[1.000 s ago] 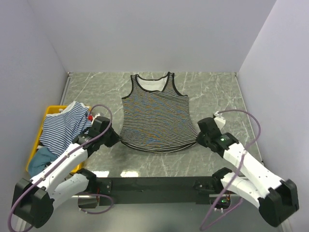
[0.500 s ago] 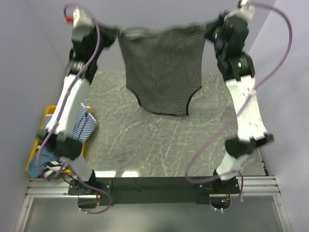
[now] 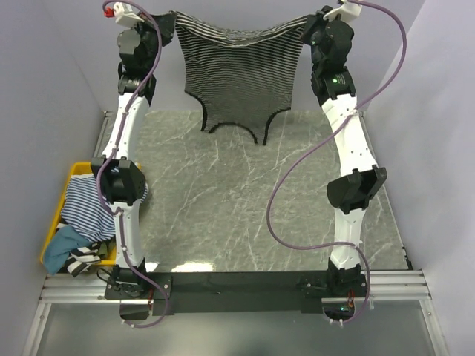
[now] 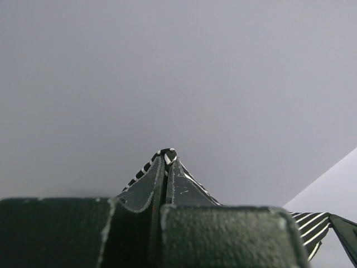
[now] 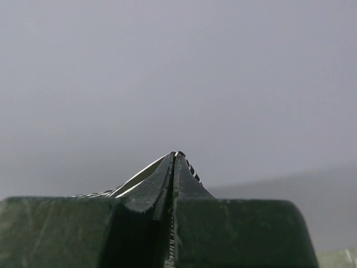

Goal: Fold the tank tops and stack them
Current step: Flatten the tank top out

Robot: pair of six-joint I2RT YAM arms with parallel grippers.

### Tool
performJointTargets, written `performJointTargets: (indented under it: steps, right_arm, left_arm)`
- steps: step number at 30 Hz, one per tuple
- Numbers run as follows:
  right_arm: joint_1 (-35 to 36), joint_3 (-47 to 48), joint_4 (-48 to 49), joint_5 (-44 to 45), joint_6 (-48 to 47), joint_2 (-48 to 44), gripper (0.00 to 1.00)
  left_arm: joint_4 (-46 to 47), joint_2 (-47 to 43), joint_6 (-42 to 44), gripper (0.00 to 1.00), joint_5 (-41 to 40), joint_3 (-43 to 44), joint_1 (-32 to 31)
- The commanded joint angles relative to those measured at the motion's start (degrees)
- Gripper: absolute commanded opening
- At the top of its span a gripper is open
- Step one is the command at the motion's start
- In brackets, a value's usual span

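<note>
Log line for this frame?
left fingers: shut on black-and-white tank top | right fingers: shut on same top | top: hanging straps-down between raised arms | yellow bin: blue-striped top draped over

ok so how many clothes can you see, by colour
black-and-white striped tank top: 1, held up by the left gripper and right gripper
blue-and-white striped top: 1, in the yellow bin
plain blue cloth: 1, in the bin
black-and-white broad-striped cloth: 1, in the bin
total: 4 visible; the pile may hide more
</note>
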Motion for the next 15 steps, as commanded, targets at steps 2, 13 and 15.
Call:
performJointTargets:
  steps: [2, 13, 15]
  right_arm:
    - [-0.4, 3.1, 10.9, 0.4, -3.0, -3.8, 0.00]
    - [-0.7, -24.7, 5.1, 0.7, 4.1, -20.2, 0.00]
    - [-0.7, -38.9, 5.1, 0.9, 6.7, -25.7, 0.00]
  left_arm:
    - [10.4, -2.3, -0.2, 0.01, 1.6, 4.1, 1.6]
    - [14.1, -21.3, -4.5, 0.00, 7.1, -28.7, 2.9]
    - [14.9, -28.1, -6.3, 0.00, 7.6, -41.9, 2.8]
